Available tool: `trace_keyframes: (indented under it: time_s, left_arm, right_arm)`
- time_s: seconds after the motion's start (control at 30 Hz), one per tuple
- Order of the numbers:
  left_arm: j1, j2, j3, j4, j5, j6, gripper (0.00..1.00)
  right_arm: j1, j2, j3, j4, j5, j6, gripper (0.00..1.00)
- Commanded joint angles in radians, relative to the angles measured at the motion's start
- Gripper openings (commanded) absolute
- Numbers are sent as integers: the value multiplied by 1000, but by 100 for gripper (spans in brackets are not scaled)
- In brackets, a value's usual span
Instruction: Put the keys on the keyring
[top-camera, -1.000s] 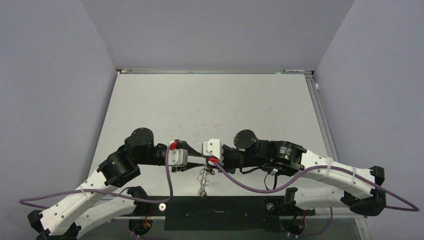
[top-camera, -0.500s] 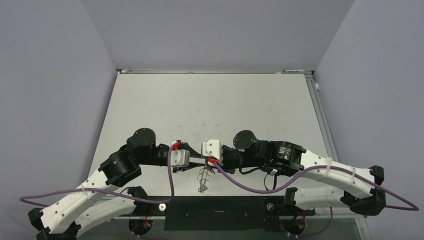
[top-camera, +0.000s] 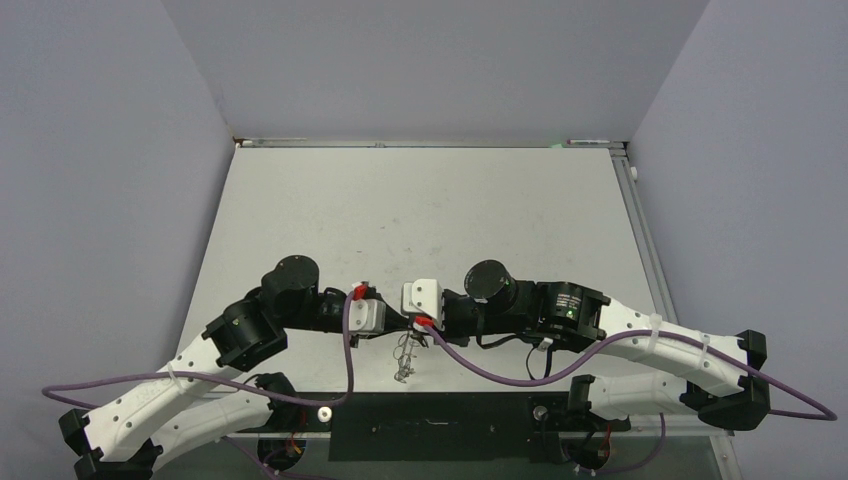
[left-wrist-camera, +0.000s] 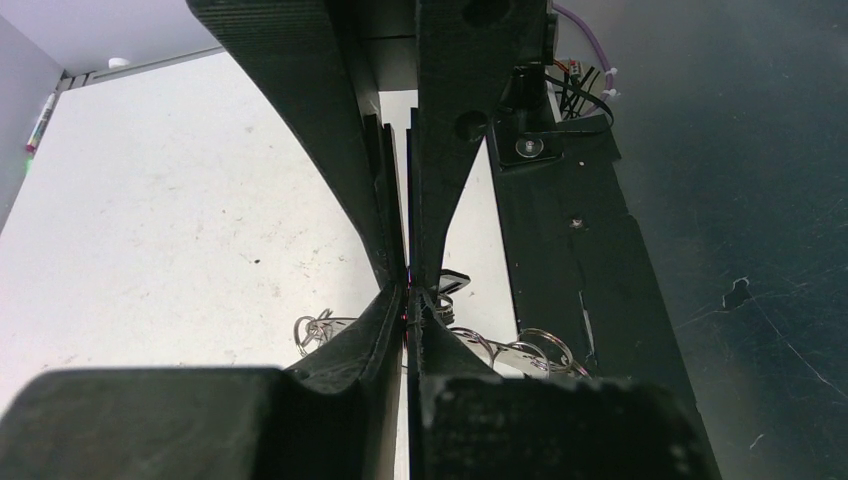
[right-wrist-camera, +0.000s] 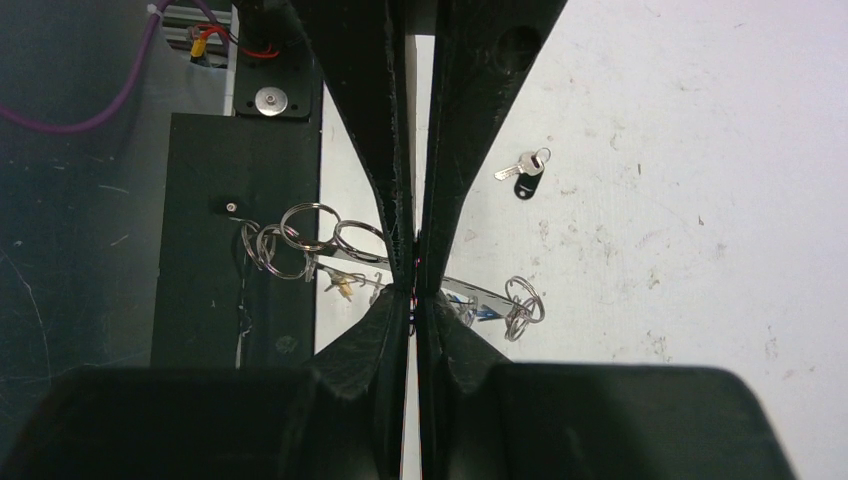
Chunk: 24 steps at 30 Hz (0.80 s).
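Note:
The keyring (top-camera: 404, 356) hangs edge-on between the two arms near the table's front edge. My right gripper (right-wrist-camera: 414, 288) is shut on its flat silver band (right-wrist-camera: 470, 291), with wire loops (right-wrist-camera: 300, 236) to either side. A yellow tag (right-wrist-camera: 345, 288) and a blue tag (right-wrist-camera: 482, 312) hang from it. My left gripper (left-wrist-camera: 408, 296) is shut, tip to tip with the right fingers (left-wrist-camera: 440, 150). A black key tag (left-wrist-camera: 452, 283) sticks out beside its tips. The ring's loops (left-wrist-camera: 535, 348) show behind it. A black-headed key (right-wrist-camera: 525, 176) lies loose on the table.
The black base plate (top-camera: 430, 425) runs along the near edge under the hanging ring. Purple cables (top-camera: 480, 365) loop by both arms. The white table (top-camera: 420, 220) stretches away behind the grippers, walled on three sides.
My left gripper has closed at the right gripper's tips. The keyring has swung slightly. The right arm has barely moved.

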Motion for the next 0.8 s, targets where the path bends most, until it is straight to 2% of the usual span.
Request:
trace_keyframes:
  time_s: [0.0,0.03,0.07,0.17,0.23,0.27,0.47,0.63,0.77]
  left_arm:
    - [-1,-7,8,15,20,12,0]
    - [2,-21,-2,35,25,11,0]
    - [6,-39,-18,73,27,-2,0]
    - [46,-105,-95,241,34,-96,0]
    - [85,-145,-140,352,67,-168,0]
    - [106,-163,-164,419,92,-210,0]
    - [206,-206,-334,941,179,-547,0]
    - [219,-204,-399,1166,165,-691,0]
    - [237,-185,-473,1460,128,-866,0]
  right_arm:
    - [11,-34,29,118,-11,-8,5]
    - [11,-46,21,134,-8,-4,6]
    - [10,-62,9,156,-6,3,11]
    - [9,-126,-52,244,12,31,45]
    - [9,-175,-94,305,31,50,64]
    - [7,-196,-125,335,36,60,67]
    - [0,-319,-285,593,18,155,68]
    - [-4,-322,-348,707,24,206,63]
    - [-7,-304,-363,760,7,228,58]
